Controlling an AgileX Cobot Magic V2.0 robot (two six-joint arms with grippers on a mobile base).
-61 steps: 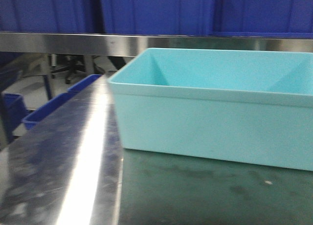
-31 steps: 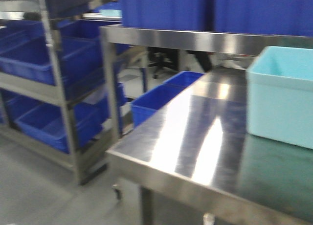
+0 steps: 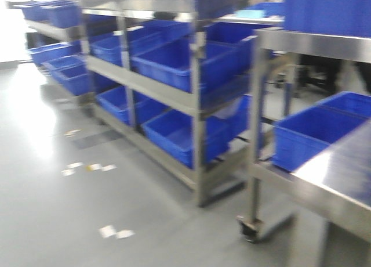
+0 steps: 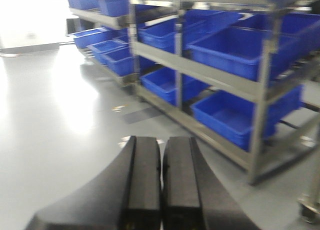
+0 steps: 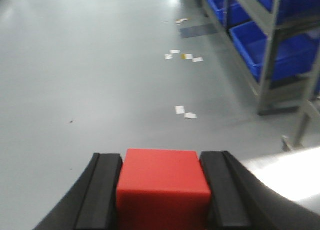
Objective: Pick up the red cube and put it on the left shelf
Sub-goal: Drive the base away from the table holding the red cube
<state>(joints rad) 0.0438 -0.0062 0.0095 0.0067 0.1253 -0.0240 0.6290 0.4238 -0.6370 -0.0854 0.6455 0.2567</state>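
The red cube fills the bottom of the right wrist view, clamped between the two black fingers of my right gripper, which is shut on it above the grey floor. My left gripper is shut with its black fingers pressed together and nothing between them, facing the shelf. The left shelf is a steel rack with blue bins, standing left of centre in the front view and on the right in the left wrist view as the shelf. Neither gripper shows in the front view.
Blue bins fill the rack's levels. A steel table with a blue bin under it and a castor is at the right. More racks stand at the far left. Grey floor with tape marks lies ahead.
The front view has swung left: the light blue tub and steel tabletop that filled it have gone out at the right, and the shelf rack with blue bins has come to the centre.
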